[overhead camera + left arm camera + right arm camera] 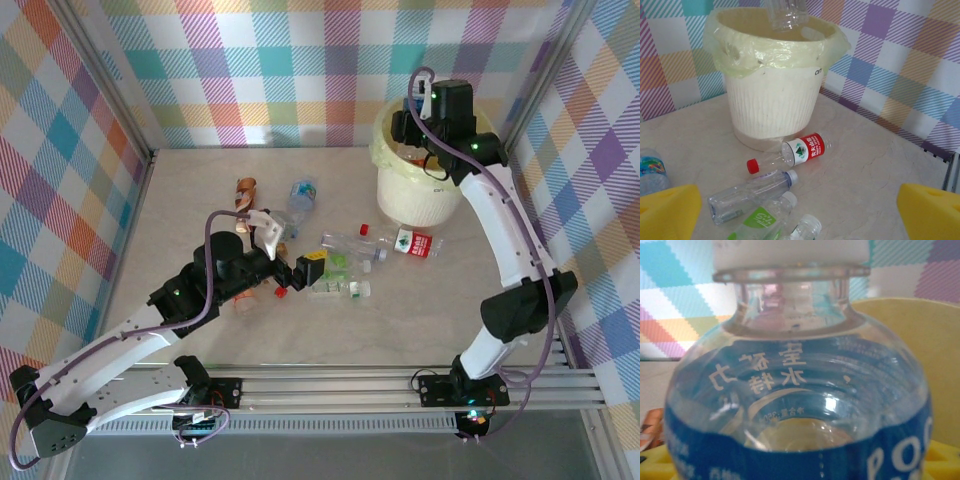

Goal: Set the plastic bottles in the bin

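My right gripper (428,150) hangs over the bin (415,205), shut on a clear bottle with a blue label (800,390) and a white cap. The left wrist view shows this bottle's body (786,12) above the bin's lined rim (772,50). My left gripper (300,270) stands open high over the table, nothing between its yellow fingers (670,210). On the table lie a red-label bottle (802,149) at the bin's foot, a clear bottle (747,192) and a green-label bottle (760,220). A blue-label bottle (301,195) lies further left.
Crushed brown-labelled bottles (245,190) lie at the left behind my left arm. A loose red cap (364,229) sits away from the bin. Plaid walls close in the table on three sides, the right wall near the bin. The metal rail (400,385) runs along the near edge.
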`<action>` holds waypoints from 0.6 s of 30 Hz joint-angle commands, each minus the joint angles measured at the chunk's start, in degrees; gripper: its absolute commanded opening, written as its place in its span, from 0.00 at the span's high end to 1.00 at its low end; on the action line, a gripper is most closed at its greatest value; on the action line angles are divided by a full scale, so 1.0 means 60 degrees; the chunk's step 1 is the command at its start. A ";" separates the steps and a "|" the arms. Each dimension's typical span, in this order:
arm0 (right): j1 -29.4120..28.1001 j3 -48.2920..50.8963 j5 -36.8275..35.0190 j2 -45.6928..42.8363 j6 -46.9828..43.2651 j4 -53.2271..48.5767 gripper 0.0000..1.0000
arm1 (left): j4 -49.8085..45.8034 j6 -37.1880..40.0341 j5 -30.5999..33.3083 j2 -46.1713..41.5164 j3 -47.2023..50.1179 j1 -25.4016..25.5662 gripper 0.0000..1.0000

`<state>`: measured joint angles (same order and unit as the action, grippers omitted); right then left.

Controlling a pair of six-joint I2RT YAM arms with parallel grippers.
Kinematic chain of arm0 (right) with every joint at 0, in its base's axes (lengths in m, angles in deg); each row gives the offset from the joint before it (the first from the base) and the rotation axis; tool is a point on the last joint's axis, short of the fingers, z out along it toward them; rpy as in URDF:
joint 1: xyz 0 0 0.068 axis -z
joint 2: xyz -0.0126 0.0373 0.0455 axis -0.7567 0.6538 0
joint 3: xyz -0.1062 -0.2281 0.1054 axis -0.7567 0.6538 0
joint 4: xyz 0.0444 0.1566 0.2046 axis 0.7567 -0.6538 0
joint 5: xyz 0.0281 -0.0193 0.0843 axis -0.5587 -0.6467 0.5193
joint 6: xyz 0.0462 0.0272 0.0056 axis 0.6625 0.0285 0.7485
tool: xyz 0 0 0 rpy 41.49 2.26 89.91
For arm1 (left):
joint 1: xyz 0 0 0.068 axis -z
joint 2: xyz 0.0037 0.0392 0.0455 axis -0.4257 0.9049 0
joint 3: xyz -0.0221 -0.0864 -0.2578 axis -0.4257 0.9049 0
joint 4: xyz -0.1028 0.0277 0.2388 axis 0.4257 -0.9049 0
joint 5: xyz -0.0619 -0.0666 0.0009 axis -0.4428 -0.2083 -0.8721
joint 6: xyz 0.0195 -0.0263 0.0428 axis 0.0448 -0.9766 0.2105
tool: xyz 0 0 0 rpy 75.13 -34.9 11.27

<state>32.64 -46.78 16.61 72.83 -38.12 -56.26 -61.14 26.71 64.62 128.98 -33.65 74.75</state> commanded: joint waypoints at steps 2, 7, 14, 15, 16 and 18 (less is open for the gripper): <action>0.0590 -0.0487 -0.0205 0.0520 0.0266 -0.0546 0.36 | 0.0078 0.0119 -0.0160 0.0131 -0.0125 -0.0106 0.00; 0.1103 -0.0997 0.0445 0.1309 0.0505 -0.1446 0.36 | -0.0018 0.0241 -0.0366 0.0152 -0.0167 -0.0115 0.00; 0.1333 -0.0978 0.1136 0.2183 0.0486 -0.1875 0.35 | -0.0068 0.0252 -0.0360 0.0246 -0.0161 -0.0116 0.00; 0.1335 -0.1081 0.1221 0.2331 0.0473 -0.1995 0.34 | -0.0080 0.0244 -0.0374 0.0265 -0.0173 -0.0113 0.00; 0.1331 -0.1086 0.1333 0.2420 0.0450 -0.2058 0.34 | -0.0085 0.0247 -0.0396 0.0267 -0.0170 -0.0108 0.00; 0.1331 -0.1025 0.1529 0.2500 0.0444 -0.2132 0.33 | -0.0098 0.0272 -0.0455 0.0272 -0.0170 -0.0116 0.00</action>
<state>40.51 -51.00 22.45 87.08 -36.09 -66.58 -61.58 27.12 62.96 130.57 -33.68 74.75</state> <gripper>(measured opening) 0.666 0.997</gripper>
